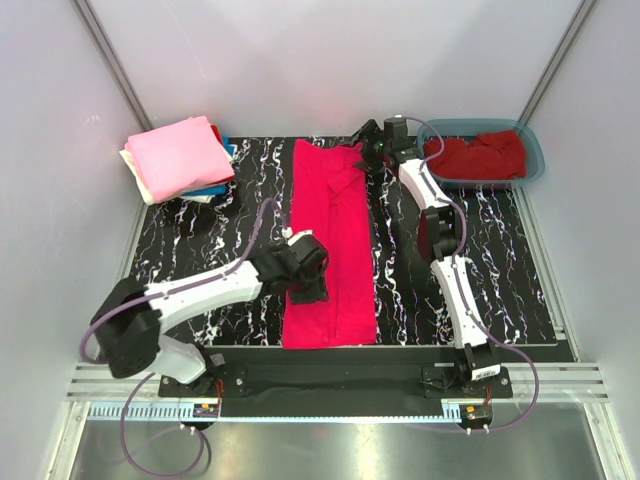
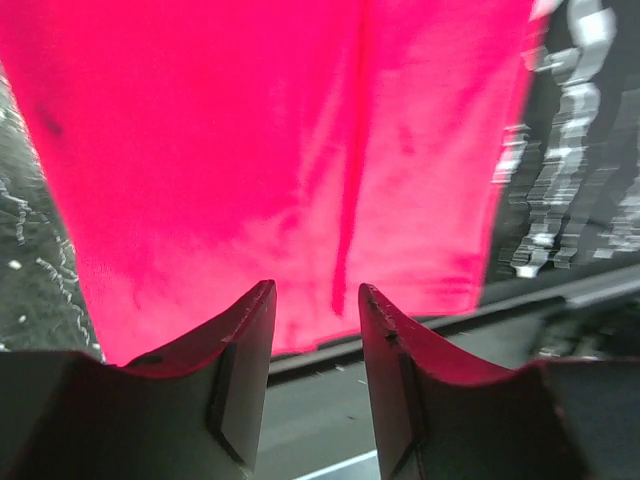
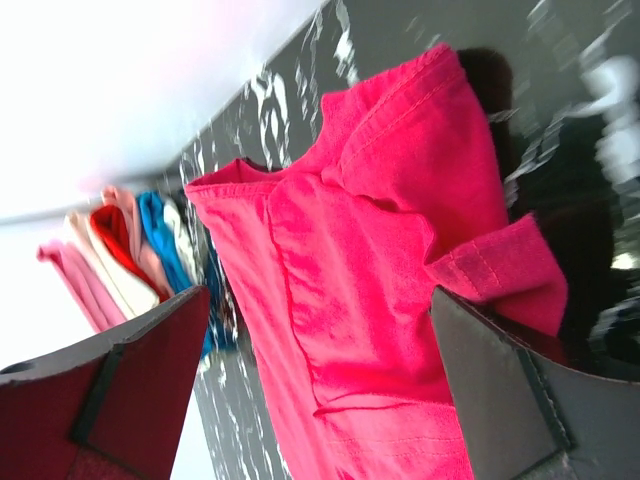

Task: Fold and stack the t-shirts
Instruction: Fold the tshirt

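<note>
- A bright pinkish-red t-shirt (image 1: 335, 250) is laid on the black marbled counter (image 1: 480, 270), folded lengthwise into a long strip, with the collar end at the far side and the hem at the near edge.
- The left fingers (image 2: 240, 340) are held over the near left part of the strip, just above the cloth. A narrow gap is seen between them and nothing is gripped.
- In the left wrist view the hem of the shirt (image 2: 300, 150) and the near edge of the counter are seen past the fingertips.
- The right fingers (image 3: 500, 380) are spread wide at the far right corner of the strip, beside the collar, and nothing is held.
- In the right wrist view the collar end of the shirt (image 3: 380, 250) is framed between the two fingers, with a folded-over sleeve (image 3: 500, 265) close to the right one. Whether it is touched cannot be told.
- A stack of folded t-shirts (image 1: 180, 157) is placed at the far left corner, well apart from the strip. A light pink one is on top, and cream and blue edges are shown beneath.
- Red and blue layers of that stack (image 3: 120, 250) are also caught in the right wrist view.
- A darker red t-shirt (image 1: 480, 155) is left crumpled inside the teal tub (image 1: 535, 150) at the far right, just beside the right arm's wrist.
</note>
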